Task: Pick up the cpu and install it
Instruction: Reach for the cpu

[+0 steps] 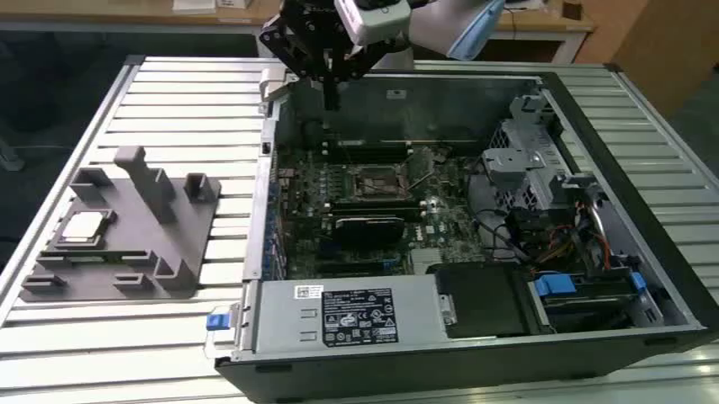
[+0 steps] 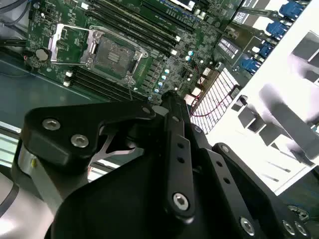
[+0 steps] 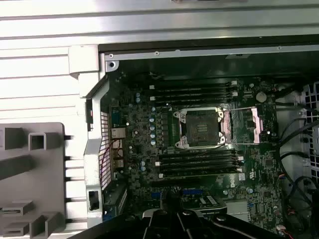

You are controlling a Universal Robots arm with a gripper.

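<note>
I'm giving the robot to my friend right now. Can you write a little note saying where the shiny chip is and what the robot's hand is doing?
Gripper: the jaws look shut and hold nothing. It hangs above the open computer case.
cpu: lies flat on the grey fixture, outside the case on the exterior view's left, well apart from the gripper.
Socket: empty, with its cover plate flipped open.
Done: socket is open and ready.
Left: the cpu is not picked up and not installed.
</note>
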